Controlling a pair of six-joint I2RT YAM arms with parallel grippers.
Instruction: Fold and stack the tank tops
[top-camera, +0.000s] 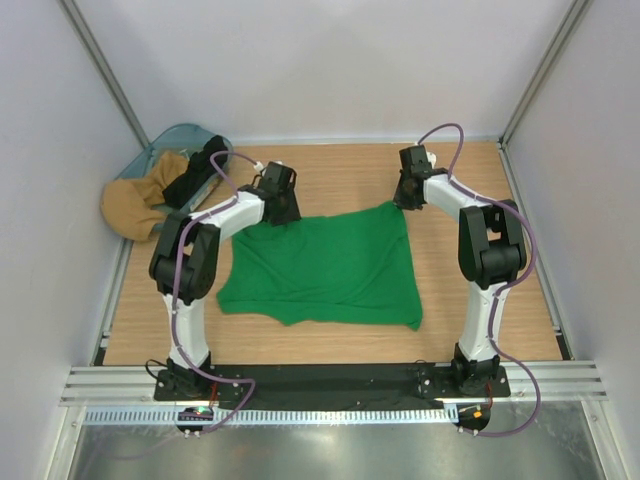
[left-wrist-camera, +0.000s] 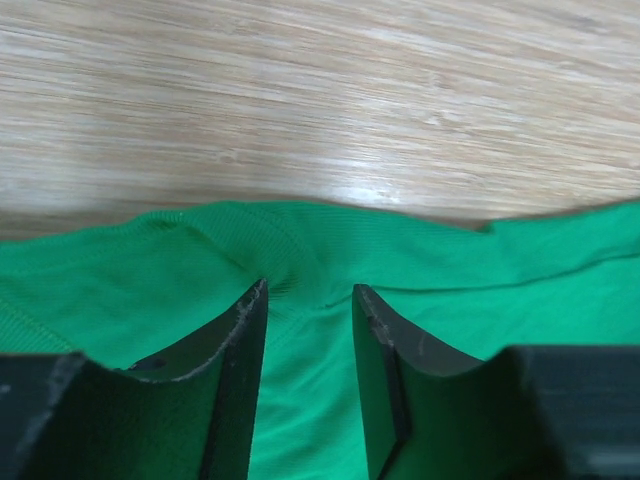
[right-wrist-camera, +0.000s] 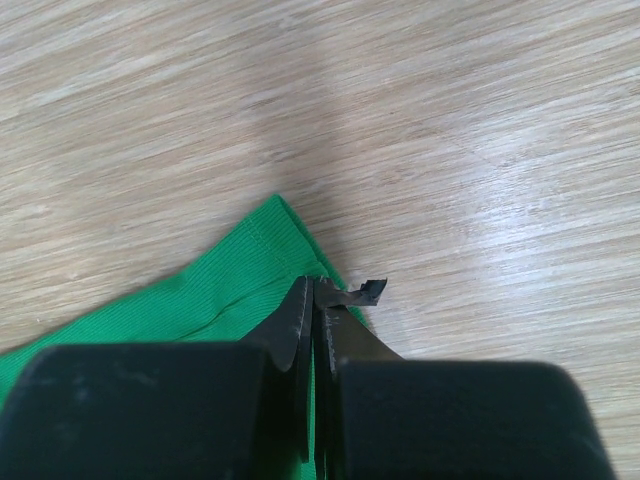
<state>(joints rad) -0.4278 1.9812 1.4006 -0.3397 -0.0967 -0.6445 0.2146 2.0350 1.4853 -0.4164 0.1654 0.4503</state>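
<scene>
The bright green tank top lies spread flat on the wooden table. My left gripper is down at its far left edge. In the left wrist view the gripper is open, with bunched green fabric between the fingertips. My right gripper is at the far right corner. In the right wrist view it is shut on the green corner. The black tank top lies crumpled in the bin at the back left.
A pale blue bin sits at the back left corner, with a tan garment spilling over its near side. White walls and metal posts close in the table. Bare wood lies right of the green top.
</scene>
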